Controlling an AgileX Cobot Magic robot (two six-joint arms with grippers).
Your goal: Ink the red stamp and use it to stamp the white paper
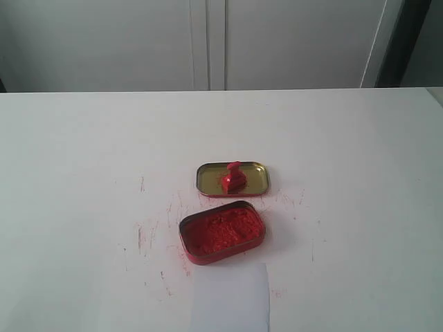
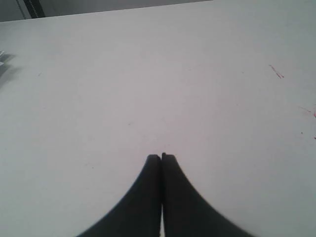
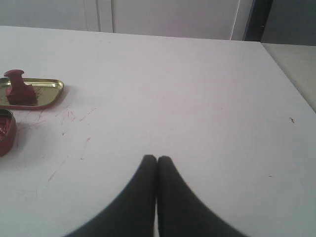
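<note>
The red stamp (image 1: 234,177) is small and glossy, with a narrow knob handle over a flat base smeared with red paste. It stands upright, its long axis vertical and the knob pointing up, inside the gold-lined lid (image 1: 211,178) near the middle of the worktop (image 1: 83,173). The red tin (image 1: 214,257) of crumbly ink paste sits just beside the lid, toward the front edge. The white paper (image 1: 230,299) lies at the front edge, near the tin. The left gripper (image 2: 161,157) and the right gripper (image 3: 157,158) are both closed on nothing, over bare worktop.
</note>
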